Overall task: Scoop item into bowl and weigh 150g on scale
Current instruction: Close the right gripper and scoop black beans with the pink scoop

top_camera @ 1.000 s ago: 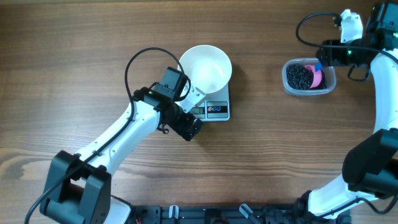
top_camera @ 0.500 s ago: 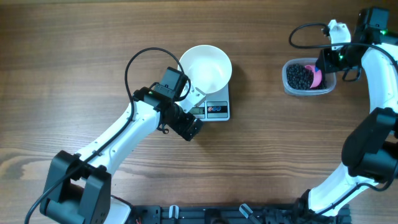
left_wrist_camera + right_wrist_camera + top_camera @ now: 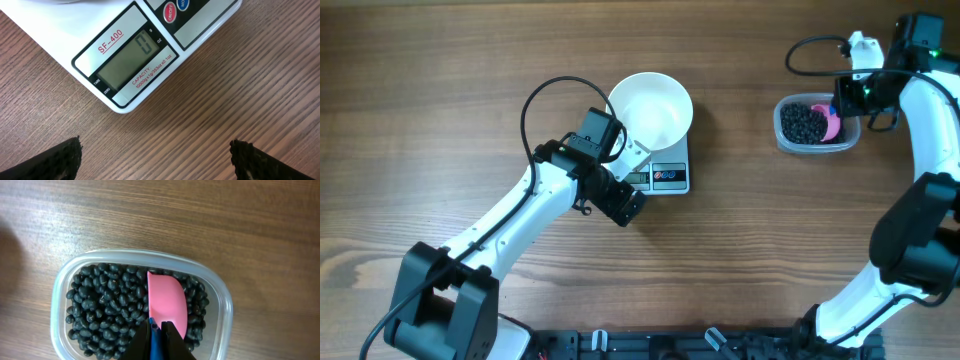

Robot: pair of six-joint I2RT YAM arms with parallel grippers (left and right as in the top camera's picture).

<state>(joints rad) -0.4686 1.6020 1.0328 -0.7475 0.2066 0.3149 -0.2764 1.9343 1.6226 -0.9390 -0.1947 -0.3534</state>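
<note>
Scale (image 3: 130, 55) reading zero, legible from left wrist only

Bare table (image 3: 760, 230) between scale (image 3: 665, 178) and tub (image 3: 817, 146): open passage. The left arm (image 3: 520, 215) blocks the scale's near-left side; the bowl (image 3: 651, 108) covers its far end; the pink scoop (image 3: 167, 300) fills the tub's right half.

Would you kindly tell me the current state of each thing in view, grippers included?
scale: switched on, display reads 0.
bowl: empty, sitting on the scale.
tub: lidless, holding beans and scoop.
beans: in the tub, none in the bowl.
scoop: lying in the beans, handle gripped.
left gripper: open, at the scale's front.
right gripper: shut on the scoop.
</note>
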